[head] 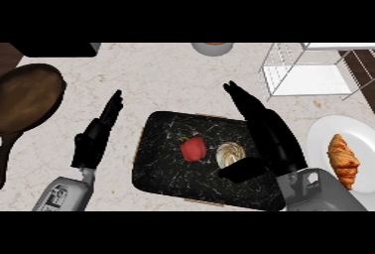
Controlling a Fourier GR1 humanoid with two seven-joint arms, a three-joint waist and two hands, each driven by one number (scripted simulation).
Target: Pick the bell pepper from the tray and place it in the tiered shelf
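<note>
Your bench (168, 74) fills the frame, a pale stone top with faint beige veining. At centre lies the tray (157, 168), a dark rounded rectangle with white marbled streaks. At the left edge you see a brown, matte, round pan (29, 96). At the right edge sits a smooth white plate (322, 134) carrying a golden, ridged croissant (343, 159). In the upper right stands the tiered shelf (304, 72), a thin white wire frame with a flat pale panel.

Your right hand (271, 134), glossy black, stretches over the tray's right side, fingers straight and pointing toward the upper left, thumb spread low over the tray, holding nothing. Your left hand (93, 141) lies left of the tray, fingers straight, also holding nothing.

The bell pepper (193, 148), red and smooth with a small green stem, rests on the tray near its middle. Just right of it is a small round cream swirled item (229, 153).
</note>
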